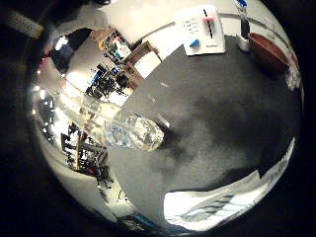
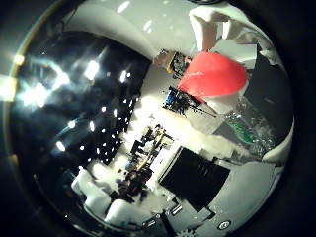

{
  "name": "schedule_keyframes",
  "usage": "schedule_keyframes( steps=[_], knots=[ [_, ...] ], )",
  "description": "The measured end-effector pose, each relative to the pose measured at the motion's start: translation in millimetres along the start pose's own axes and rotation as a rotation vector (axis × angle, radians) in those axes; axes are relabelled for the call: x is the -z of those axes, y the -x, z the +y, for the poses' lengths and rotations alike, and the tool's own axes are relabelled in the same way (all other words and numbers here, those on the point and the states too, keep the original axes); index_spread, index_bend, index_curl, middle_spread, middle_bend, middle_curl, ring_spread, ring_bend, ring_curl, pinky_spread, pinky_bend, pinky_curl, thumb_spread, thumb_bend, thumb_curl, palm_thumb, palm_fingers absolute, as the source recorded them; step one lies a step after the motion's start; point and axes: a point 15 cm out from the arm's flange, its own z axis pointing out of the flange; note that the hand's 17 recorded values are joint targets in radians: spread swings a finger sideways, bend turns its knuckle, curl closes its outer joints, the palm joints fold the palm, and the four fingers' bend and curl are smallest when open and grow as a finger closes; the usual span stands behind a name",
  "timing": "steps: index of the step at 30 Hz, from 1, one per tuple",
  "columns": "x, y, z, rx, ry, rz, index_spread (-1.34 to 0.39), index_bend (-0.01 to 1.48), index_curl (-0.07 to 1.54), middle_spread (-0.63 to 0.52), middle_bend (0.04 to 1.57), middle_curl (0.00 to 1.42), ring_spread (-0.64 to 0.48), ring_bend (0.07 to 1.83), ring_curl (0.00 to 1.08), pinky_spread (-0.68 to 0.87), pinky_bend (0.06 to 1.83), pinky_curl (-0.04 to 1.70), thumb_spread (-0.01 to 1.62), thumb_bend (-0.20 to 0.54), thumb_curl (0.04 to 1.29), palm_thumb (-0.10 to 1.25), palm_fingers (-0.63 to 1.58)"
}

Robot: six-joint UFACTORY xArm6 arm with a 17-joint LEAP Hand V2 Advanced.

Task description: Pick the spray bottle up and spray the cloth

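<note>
The hand (image 2: 111, 205) grasps the clear spray bottle (image 1: 126, 129), red trigger (image 2: 212, 74) close by the palm, lifted above the dark table (image 1: 222, 113). Next: aim at the cloth.

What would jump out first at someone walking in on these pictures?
First the clear spray bottle, filling much of the little finger side view, close to the palm above the dark grey mat. Then its red spray head, bright in the thumb side view. A brown bowl sits at the mat's edge.
</note>
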Motion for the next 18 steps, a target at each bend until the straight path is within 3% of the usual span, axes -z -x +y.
schedule_keyframes(
  steps=[8, 15, 18],
  knots=[
    [26.5, 36.4, -18.7, 0.081, -0.013, 0.021, -0.58, 0.65, 0.53, -0.26, 0.62, 0.39, -0.15, 0.85, 0.19, 0.45, 0.97, 0.27, 0.99, -0.029, 0.48, 0.51, 0.60],
    [67.2, 55.3, -40.9, 0.141, -0.055, 0.060, -0.57, 0.64, 0.51, -0.26, 0.61, 0.38, -0.12, 0.83, 0.15, 0.52, 0.96, 0.19, 0.99, -0.028, 0.47, 0.51, 0.60],
    [72.5, 52.2, -24.9, 0.126, -0.034, 0.075, -0.57, 0.63, 0.50, -0.26, 0.59, 0.37, -0.11, 0.83, 0.14, 0.54, 0.95, 0.17, 0.99, -0.028, 0.46, 0.51, 0.60]
  ],
)
